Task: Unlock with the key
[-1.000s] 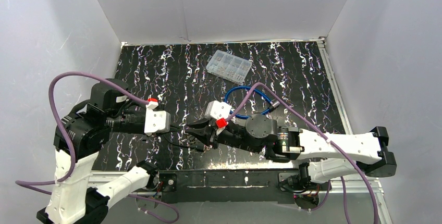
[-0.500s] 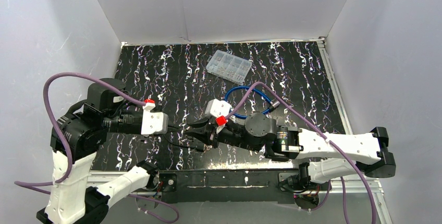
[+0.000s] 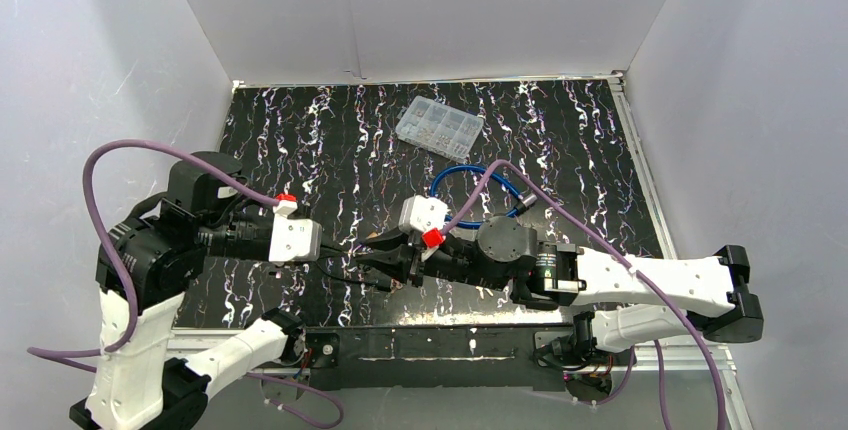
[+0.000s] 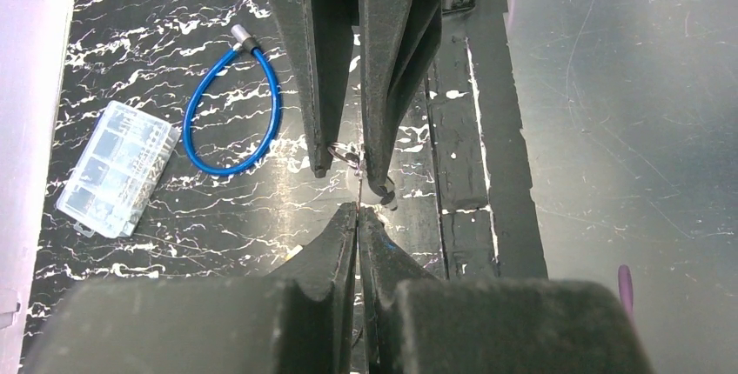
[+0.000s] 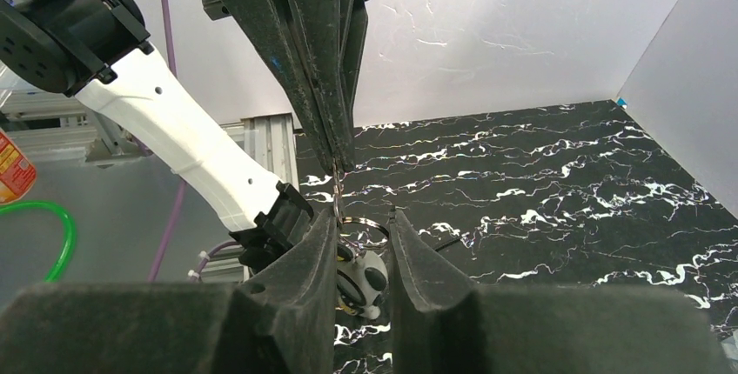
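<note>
Left gripper (image 4: 358,210) is pinched fully closed on a thin metal strip seen edge-on, part of the key bunch (image 5: 358,277). Right gripper (image 5: 361,215) fingers are narrowly apart, with the wire ring at its tips. The two grippers meet tip to tip above the front of the black marbled mat (image 3: 300,140). The blue cable lock (image 4: 224,169) lies looped on the mat, well apart from them, near a clear plastic compartment box (image 4: 113,168).

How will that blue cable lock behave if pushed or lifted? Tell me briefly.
The blue cable lock lies in a loose loop, so it is probably floppy, not stiff; pushed, it would likely slide and deform. Its metal end looks denser, so it may dangle first when lifted.
</note>
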Controlling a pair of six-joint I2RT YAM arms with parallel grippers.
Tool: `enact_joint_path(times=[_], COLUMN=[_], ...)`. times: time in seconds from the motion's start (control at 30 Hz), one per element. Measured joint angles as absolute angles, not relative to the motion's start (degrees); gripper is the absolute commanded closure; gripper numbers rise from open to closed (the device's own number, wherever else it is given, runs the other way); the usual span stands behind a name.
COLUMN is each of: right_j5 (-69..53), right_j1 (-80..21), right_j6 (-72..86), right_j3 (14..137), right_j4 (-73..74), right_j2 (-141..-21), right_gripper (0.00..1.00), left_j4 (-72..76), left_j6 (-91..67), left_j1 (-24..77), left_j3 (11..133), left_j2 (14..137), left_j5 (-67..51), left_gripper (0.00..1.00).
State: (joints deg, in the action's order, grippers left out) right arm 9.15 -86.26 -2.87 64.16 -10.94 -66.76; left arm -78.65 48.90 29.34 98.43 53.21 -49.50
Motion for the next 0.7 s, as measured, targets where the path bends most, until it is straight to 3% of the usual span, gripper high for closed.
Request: enact_joint_path(times=[0.07, 0.13, 0.3, 0.4, 0.57, 0.7], right_j5=[8.82, 8.54, 7.75, 7.77, 7.75, 7.31], right_j1=[-86.26, -86.26, -86.26, -86.26, -86.26, -86.26], right_j6=[-3.22, -3.44, -4.08, -4.64, -5.43, -6.39], right_j3=[64.18, 64.18, 64.25, 64.25, 64.25, 64.25], right_j4=[-10.94, -10.92, -10.96, -11.35, -12.62, -13.28], right_j2=[-66.78, -66.89, -67.09, -67.09, -67.09, -67.09], right_gripper=[0.87, 0.87, 0.65, 0.58, 0.59, 0.73], left_j4=[-78.91, -79.24, -80.16, -80.23, -80.23, -80.23], left_j6=[48.93, 49.01, 49.39, 49.71, 50.0, 50.13], left_j1=[29.34, 29.34, 29.34, 29.34, 29.34, 29.34], left_j3=[98.59, 98.78, 99.11, 99.11, 99.11, 99.11], left_j2=[53.21, 53.23, 53.23, 53.23, 53.21, 53.21], left_j5=[-49.6, -49.67, -49.67, -49.6, -49.15, -48.86], left_gripper=[1.0, 1.0, 1.0, 1.0, 1.0, 1.0])
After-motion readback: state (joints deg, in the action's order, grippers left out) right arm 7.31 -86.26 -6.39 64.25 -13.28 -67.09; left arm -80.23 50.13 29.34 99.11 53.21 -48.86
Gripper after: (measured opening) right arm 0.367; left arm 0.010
